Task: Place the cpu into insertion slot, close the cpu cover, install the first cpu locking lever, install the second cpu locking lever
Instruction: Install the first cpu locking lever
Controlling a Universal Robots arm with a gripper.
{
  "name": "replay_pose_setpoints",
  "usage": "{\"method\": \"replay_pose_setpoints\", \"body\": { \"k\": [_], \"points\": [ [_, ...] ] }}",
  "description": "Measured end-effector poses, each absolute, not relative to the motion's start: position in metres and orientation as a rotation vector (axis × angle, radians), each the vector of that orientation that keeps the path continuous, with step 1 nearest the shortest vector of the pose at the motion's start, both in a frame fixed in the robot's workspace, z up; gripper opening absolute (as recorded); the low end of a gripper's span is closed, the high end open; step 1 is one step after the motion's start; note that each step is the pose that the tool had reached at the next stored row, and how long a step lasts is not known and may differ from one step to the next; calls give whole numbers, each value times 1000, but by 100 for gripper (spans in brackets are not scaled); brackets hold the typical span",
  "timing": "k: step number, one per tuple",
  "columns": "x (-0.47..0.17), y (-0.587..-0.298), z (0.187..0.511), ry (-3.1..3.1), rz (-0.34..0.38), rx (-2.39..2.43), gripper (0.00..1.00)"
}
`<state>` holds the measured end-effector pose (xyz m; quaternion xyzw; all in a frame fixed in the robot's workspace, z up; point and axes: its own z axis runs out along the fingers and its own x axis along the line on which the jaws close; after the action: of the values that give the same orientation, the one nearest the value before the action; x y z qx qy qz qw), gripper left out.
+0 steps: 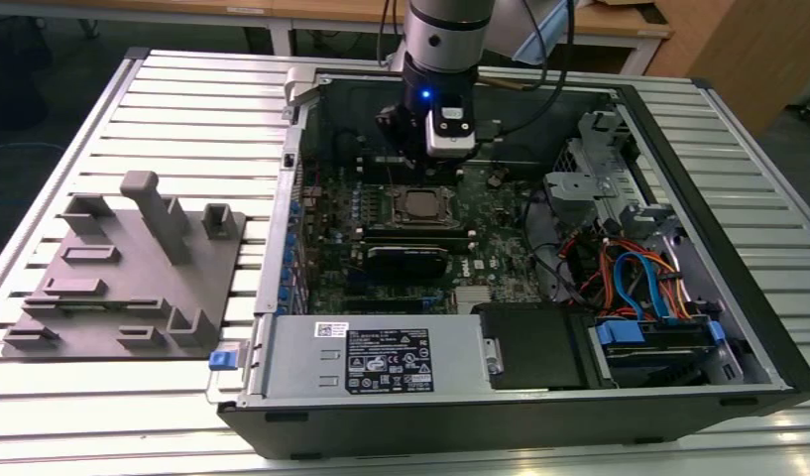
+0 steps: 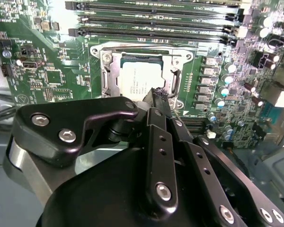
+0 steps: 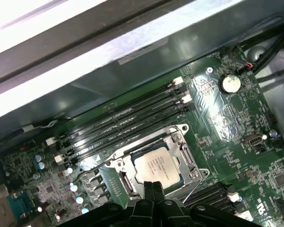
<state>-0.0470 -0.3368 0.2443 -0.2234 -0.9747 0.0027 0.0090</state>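
Hovering black pincer (image 3: pixel 152 187) clenched, empty, tips just beside thin silvery square cpu cover (image 3: pixel 186 155), lying closed over dull silver-grey square cpu (image 3: pixel 157 165) in metal-rimmed insertion slot (image 3: pixel 176 134). Advising slow, straight push on thin wire lever (image 3: pixel 191 191), seemingly unlatched.

Even overhead light covers the desk (image 1: pixel 60 416). Shadow fills the computer case (image 1: pixel 511 426), yet the cpu (image 3: pixel 157 165) gleams in both wrist views.
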Motion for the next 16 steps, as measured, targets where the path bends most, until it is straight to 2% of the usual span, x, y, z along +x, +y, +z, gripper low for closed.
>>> {"method": "replay_pose_setpoints", "body": {
  "k": [16],
  "points": [
    [-47,-337,244,-3090,11,-463,10]
  ]
}}
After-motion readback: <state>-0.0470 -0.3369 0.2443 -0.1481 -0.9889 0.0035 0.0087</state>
